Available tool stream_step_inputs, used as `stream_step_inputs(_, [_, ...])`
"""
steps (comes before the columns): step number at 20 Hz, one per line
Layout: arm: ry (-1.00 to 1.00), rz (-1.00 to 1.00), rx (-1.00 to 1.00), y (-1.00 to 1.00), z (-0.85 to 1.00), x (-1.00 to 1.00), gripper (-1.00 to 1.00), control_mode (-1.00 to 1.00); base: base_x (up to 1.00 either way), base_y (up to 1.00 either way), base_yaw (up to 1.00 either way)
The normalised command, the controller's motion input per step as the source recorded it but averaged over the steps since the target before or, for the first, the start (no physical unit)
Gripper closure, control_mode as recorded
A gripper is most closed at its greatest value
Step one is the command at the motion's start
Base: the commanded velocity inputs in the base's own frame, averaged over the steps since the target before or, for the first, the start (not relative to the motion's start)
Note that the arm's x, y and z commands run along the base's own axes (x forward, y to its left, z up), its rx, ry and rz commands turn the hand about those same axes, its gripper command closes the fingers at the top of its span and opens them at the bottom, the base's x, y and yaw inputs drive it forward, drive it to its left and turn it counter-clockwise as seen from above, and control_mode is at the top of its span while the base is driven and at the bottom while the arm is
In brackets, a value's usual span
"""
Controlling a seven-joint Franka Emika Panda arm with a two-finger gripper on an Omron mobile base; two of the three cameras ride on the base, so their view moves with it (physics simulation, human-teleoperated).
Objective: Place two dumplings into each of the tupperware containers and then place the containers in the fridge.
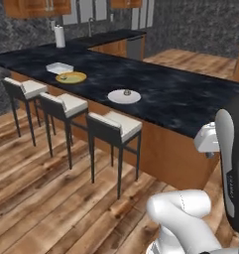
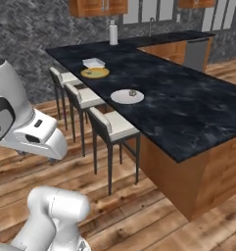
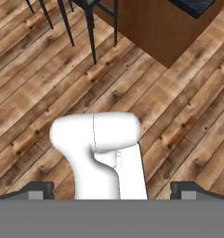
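A dumpling [image 1: 126, 92] sits on a round white plate [image 1: 117, 98] near the stool-side edge of the dark surface [image 1: 180, 94]. Farther along that edge lies a second dumpling [image 1: 64, 77] on a yellow-rimmed green plate [image 1: 79, 78], and just beyond it, close beside the plate, rests a white tupperware container [image 1: 60, 67]. A paper towel roll [image 1: 59, 36] stands upright at the far end of the surface. Three stools [image 1: 115, 130] line the wooden floor [image 1: 36, 198] along the surface's left side. The hand [image 3: 112, 190] hangs well apart from all of these, pointed down at the floor, its fingertips [image 3: 39, 190] spread wide and grasping nothing.
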Motion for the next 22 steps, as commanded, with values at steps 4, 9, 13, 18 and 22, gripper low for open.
stream_step_inputs(4, [0.00,0.00,0.00,0.00,0.00,0.00,-1.00,1.00,0.97,1.00,-0.30])
stream_step_inputs(9, [0.00,0.00,0.00,0.00,0.00,0.00,-1.00,1.00,0.32,1.00,-0.52])
stream_step_inputs(13, [0.00,0.00,0.00,0.00,0.00,0.00,-1.00,1.00,0.08,1.00,-0.56])
stream_step_inputs(18, [0.00,0.00,0.00,0.00,0.00,0.00,-1.00,1.00,0.09,0.99,-0.60])
stream_step_inputs(22, [0.00,0.00,0.00,0.00,0.00,0.00,-1.00,1.00,0.18,0.99,-0.61])
